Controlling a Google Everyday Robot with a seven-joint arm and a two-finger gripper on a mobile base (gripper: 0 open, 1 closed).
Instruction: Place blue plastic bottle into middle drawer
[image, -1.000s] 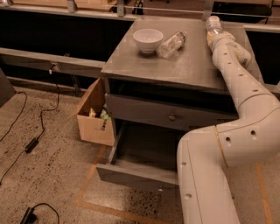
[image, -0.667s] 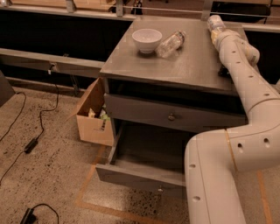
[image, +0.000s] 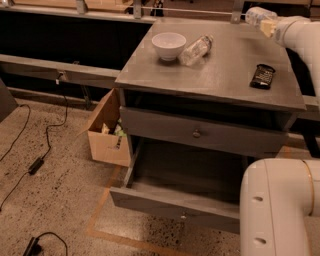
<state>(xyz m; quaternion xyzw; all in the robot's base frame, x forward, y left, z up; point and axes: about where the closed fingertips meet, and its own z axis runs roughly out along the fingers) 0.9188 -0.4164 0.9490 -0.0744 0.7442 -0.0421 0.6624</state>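
The blue plastic bottle (image: 254, 15), clear with a pale label, is at the top right, above the cabinet top's back right corner. My gripper (image: 266, 24) is shut on it and holds it up at the end of my white arm. The middle drawer (image: 170, 202) is the cabinet's lower drawer. It is pulled open towards the front, and what shows of its inside is bare. The gripper and bottle are high above and behind the drawer, to its right.
A white bowl (image: 168, 45) and a clear bottle lying on its side (image: 196, 49) sit on the cabinet top (image: 225, 75). A black object (image: 262, 76) lies near its right edge. The upper drawer (image: 195, 133) is shut. A cardboard box (image: 107, 132) stands left of the cabinet. Cables run across the floor.
My arm has swung to the right and lifted with the bottle in the gripper, uncovering the black object on the cabinet top. The drawers have not moved.
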